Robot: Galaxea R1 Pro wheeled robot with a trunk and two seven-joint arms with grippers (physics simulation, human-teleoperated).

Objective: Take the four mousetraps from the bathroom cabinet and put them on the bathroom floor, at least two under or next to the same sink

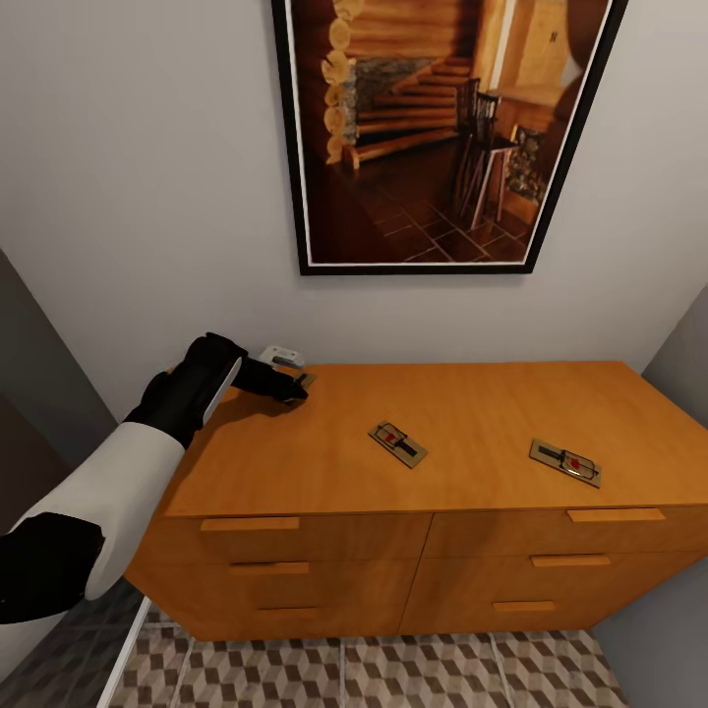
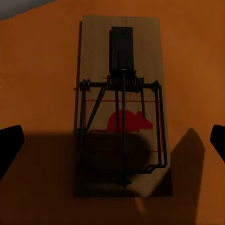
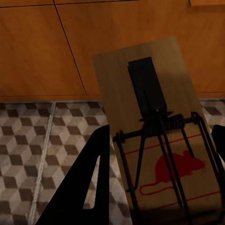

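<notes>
Head view: the left tool (image 1: 285, 385) reaches over the rear left corner of the cabinet (image 1: 472, 423), above a trap (image 1: 304, 380); two more traps (image 1: 397, 443) (image 1: 565, 462) lie on the top, toward the middle and right. A framed picture (image 1: 433, 128) hangs on the wall above.
Left wrist view: the tool's fingers (image 2: 9, 147) stand spread either side of the trap (image 2: 121, 108), not touching it.
Right wrist view: the right tool (image 3: 157, 187) pinches a fourth trap (image 3: 159, 136) above the tiled floor (image 3: 42, 145), before the cabinet's drawers.
Judged: no trap is yet laid on the floor
</notes>
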